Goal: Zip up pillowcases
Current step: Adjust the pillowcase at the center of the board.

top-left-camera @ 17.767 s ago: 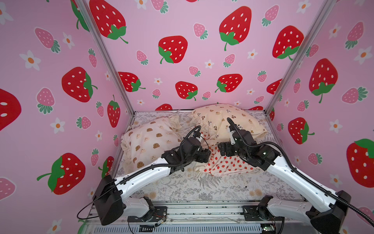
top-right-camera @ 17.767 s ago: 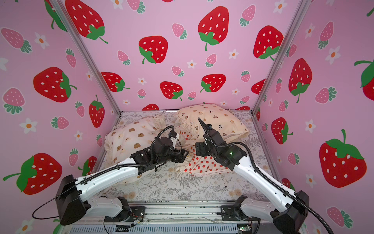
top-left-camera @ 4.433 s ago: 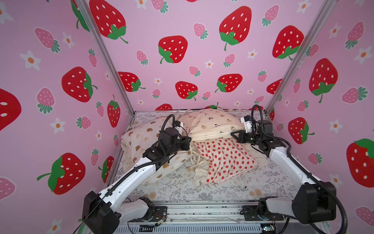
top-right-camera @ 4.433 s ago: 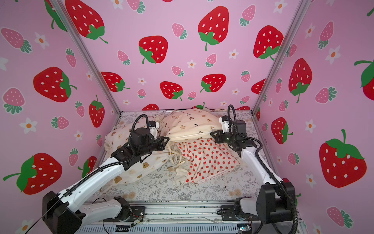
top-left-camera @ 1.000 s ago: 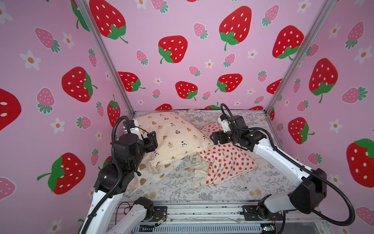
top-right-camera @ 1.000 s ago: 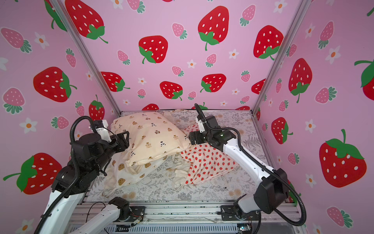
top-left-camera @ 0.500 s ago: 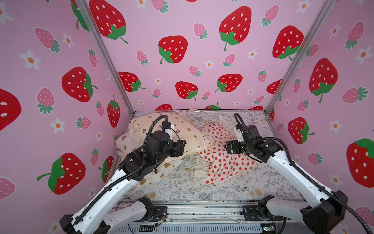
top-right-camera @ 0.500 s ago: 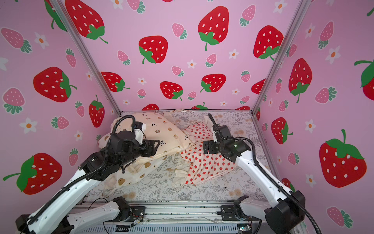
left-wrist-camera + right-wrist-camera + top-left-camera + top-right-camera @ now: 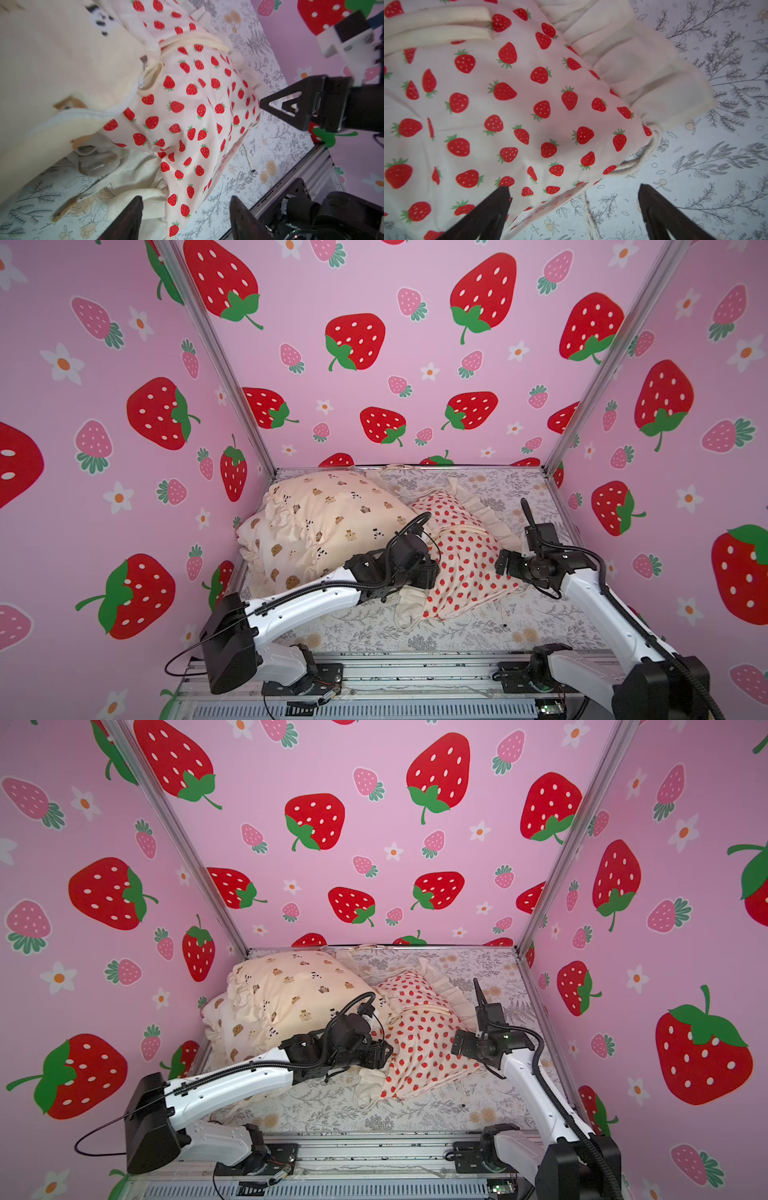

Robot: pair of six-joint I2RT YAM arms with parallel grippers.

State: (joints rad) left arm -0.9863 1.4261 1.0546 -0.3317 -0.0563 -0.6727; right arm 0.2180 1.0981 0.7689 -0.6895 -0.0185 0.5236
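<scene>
left end effector (image 9: 186, 202): partly open, jaws apart and nothing clamped between them; hanging just over the near corner of the strawberry pillow (image 9: 187, 108), on its left side

right end effector (image 9: 573, 188): spread about as wide as it goes, empty too; one jaw sits over the strawberry fabric, the other over the sheet (image 9: 706, 166), right at the pillow's edge

strawberry pillow: middle of the desk, lying on the sheet between my two end effectors in both top views (image 9: 465, 560) (image 9: 419, 1040); cream ruffle (image 9: 643, 72) along its right side; a white cord (image 9: 643, 153) loops out at one corner

bears-and-pandas pillow (image 9: 345, 510): back left, stacked on the bear-face pillow (image 9: 270, 556); its edge laps onto the strawberry one

zip: honestly can't tell from any view where it is

sheet: grey fern-and-flower print, covers the whole desk
</scene>
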